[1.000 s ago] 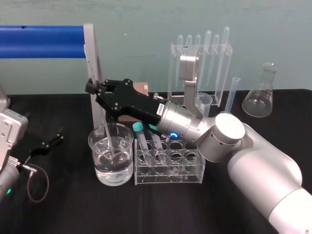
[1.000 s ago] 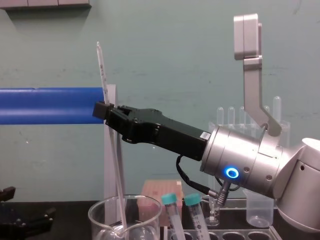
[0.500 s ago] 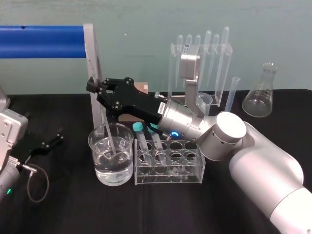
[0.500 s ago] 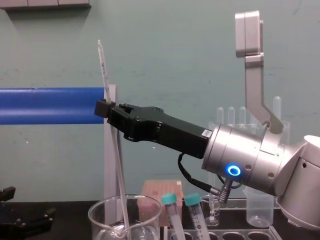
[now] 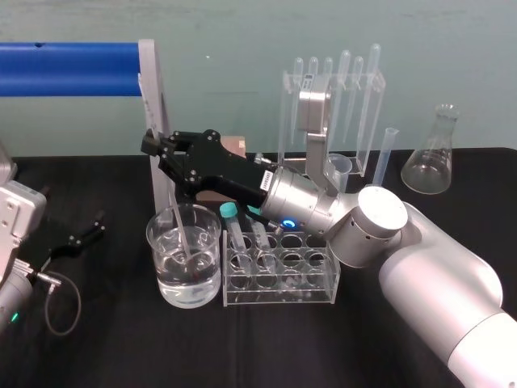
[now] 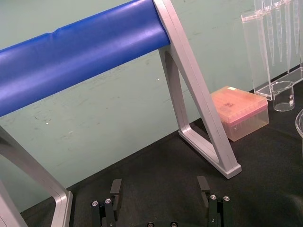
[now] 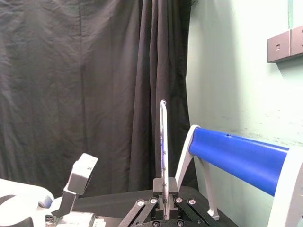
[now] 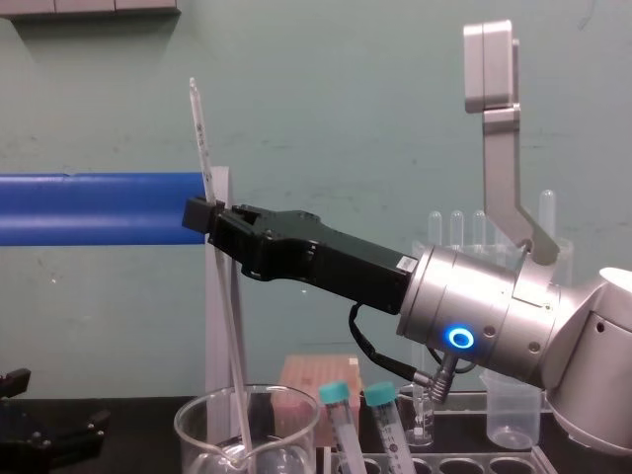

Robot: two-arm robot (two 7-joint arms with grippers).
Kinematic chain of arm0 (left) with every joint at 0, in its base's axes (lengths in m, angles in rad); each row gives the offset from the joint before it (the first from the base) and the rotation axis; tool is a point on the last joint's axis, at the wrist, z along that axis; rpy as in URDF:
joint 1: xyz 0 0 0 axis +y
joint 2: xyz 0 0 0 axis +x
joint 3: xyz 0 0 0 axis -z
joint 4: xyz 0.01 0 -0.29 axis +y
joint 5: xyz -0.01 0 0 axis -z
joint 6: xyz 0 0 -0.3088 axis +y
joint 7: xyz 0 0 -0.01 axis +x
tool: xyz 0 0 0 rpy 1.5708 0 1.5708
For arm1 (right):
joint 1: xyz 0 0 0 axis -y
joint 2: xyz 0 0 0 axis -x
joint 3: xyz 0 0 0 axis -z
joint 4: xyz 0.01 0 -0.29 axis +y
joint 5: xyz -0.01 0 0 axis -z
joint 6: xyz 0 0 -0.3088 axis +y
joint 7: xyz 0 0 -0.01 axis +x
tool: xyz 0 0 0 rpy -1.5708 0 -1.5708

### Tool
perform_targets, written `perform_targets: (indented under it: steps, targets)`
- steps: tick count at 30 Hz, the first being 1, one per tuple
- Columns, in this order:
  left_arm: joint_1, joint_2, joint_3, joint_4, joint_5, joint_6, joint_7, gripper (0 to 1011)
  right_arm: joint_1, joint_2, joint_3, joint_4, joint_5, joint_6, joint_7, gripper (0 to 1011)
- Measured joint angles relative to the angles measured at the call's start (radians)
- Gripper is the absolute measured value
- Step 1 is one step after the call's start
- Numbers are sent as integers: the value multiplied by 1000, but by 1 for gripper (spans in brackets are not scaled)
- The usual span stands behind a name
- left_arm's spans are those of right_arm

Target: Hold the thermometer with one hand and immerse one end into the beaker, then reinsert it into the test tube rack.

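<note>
Your right tool is closed on the thermometer and grips it in the upper part of the rod. In the chest view the thin glass rises above the black fingers and leans a little to the robot's left. In the right wrist view the thermometer stands straight up from between the closed fingers.

The lower end of the thermometer is inside the beaker, down in the clear liquid and near the bottom. The beaker stands on the black worktop, touching or almost touching the left end of the test tube rack. Two tubes with teal caps lean in the rack on the side nearest the beaker.

Compared with half a second ago, very little has changed. The right tool and the top of the thermometer have shifted slightly to the robot's left (you see it best in the chest view), and the lower end has stayed in the liquid.

Your left tool lies low over the worktop at the far left, well apart from the beaker. Its fingers are spread wide, it holds nothing, and it has not moved.
</note>
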Motion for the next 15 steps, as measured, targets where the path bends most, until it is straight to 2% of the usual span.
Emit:
perform_targets:
  steps: [15]
  targets:
    - [0,0,0,0,0,0,0,1008,-4,3,-4,-11,1,3,0,56]
